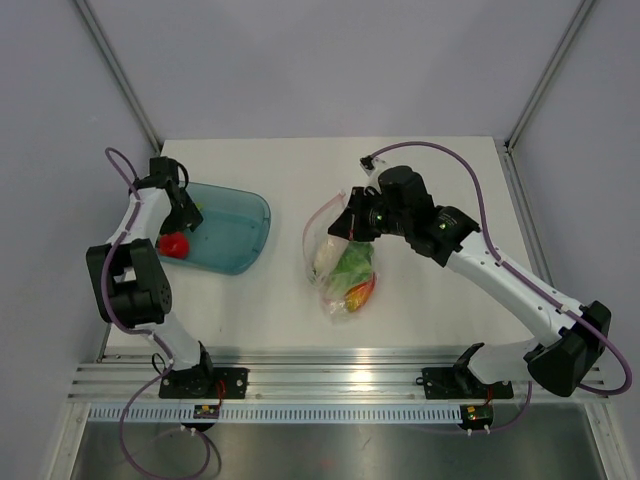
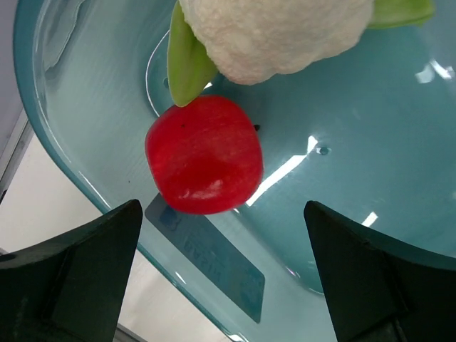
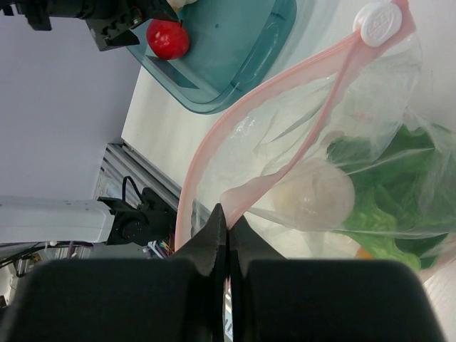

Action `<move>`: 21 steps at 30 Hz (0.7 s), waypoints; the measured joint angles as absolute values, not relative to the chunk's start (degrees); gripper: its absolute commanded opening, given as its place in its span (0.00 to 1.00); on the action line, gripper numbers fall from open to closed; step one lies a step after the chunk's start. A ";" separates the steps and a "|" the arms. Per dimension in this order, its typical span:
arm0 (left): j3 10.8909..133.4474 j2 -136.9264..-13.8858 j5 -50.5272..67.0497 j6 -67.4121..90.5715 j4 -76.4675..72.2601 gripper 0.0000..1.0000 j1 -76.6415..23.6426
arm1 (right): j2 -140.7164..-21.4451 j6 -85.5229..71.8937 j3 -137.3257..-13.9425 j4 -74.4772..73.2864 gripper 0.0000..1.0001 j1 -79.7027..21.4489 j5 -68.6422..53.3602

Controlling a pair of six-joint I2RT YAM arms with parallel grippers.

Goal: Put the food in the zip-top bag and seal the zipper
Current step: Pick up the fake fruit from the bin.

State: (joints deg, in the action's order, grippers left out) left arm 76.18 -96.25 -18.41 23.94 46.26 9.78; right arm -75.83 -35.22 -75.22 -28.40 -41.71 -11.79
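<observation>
The clear zip-top bag (image 1: 345,265) lies mid-table with green, cream and orange food inside (image 3: 385,192). My right gripper (image 3: 229,214) is shut on the bag's pink zipper strip (image 3: 285,92) and holds the mouth open; it shows in the top view (image 1: 352,222). The white slider (image 3: 380,21) sits at the strip's far end. My left gripper (image 2: 221,285) is open over the teal bowl (image 1: 235,225), just short of a red round food (image 2: 204,154). A whitish cauliflower piece with green leaves (image 2: 274,32) lies behind it. The left gripper also shows in the top view (image 1: 182,215).
The bowl's rim and a label (image 2: 206,253) lie between my left fingers. The white table (image 1: 420,310) ends at a metal rail (image 1: 330,385) in front. Grey walls and corner posts enclose the back and sides.
</observation>
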 measured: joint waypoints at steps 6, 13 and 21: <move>77.95 -101.34 -21.17 23.86 46.48 0.94 9.78 | -75.92 -34.02 -75.05 -28.10 0.00 -41.71 -12.67; 78.30 -104.07 -21.69 23.97 44.84 0.88 9.78 | -76.05 -33.19 -74.91 -28.10 0.00 -41.71 -13.04; 76.23 -103.94 -21.69 24.71 42.24 0.60 9.78 | -76.03 -33.12 -74.91 -28.16 0.00 -41.71 -12.95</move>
